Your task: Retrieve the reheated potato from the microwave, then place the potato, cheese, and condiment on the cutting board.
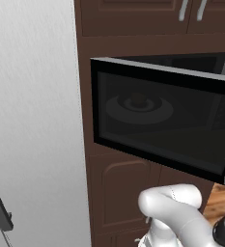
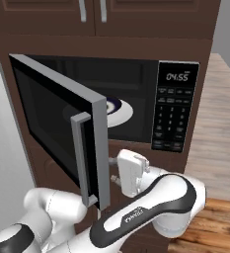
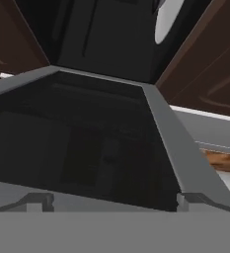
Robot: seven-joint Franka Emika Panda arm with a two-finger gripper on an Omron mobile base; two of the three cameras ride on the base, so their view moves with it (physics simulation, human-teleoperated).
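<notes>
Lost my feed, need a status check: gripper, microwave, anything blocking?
Gripper open, empty, just behind the door's handle edge. Microwave door swung open, turntable partly visible. Nothing stands between gripper and cavity.

The microwave point(image 2: 136, 99) sat built into dark brown cabinetry point(image 2: 111, 39), its door point(image 2: 57, 123) swung open toward nine o'clock in the right base view. Inside, the round white turntable point(image 2: 117, 111) lay on the cavity floor, with something dark resting at its centre, too hidden by the door edge to identify. At four o'clock from the microwave, a wooden counter point(image 2: 220, 143) stretched away.
</notes>
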